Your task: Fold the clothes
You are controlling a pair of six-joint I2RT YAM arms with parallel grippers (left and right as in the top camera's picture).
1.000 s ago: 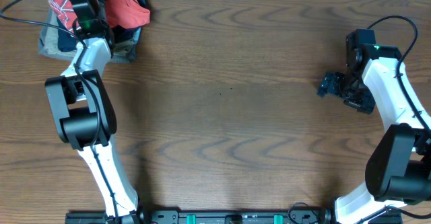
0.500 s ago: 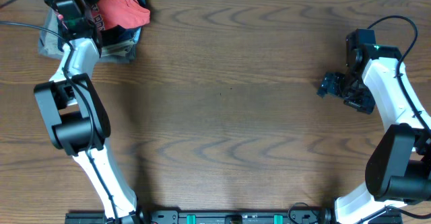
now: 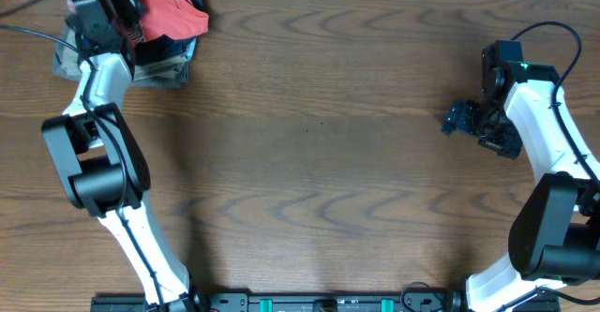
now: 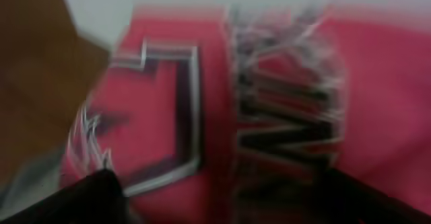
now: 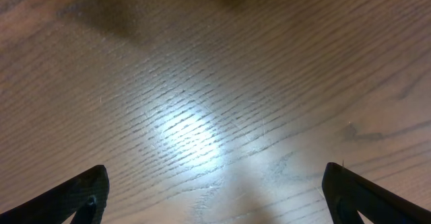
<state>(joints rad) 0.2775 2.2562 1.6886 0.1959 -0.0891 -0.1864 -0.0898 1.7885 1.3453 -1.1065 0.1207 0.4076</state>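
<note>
Since the shirt [image 3: 167, 7] lies bunched at the far left corner of the table [image 3: 309, 162], on top of a pile [image 3: 161, 65] of folded dark and grey garments, I cannot read its true long axis; what shows runs roughly along the far edge. Its lettering [image 4: 283, 116] fills the left wrist view, blurred, so cloth is directly under the left gripper [image 3: 103, 17]. Most of the red lies just to the inner side of it, toward the table's middle. The fingers [image 4: 94, 197] show as dark shapes at the two lower corners, so I judge the jaws spread wide with nothing pinched, though the blur leaves some doubt.

Over bare wood at the far right, well apart from the shirt, the right gripper [image 3: 461, 120] hangs with jaws wide and empty. My left arm is plainly the nearer, so I judge the coming move is its own: draw back empty toward the near left corner, leaving the shirt on the pile.
</note>
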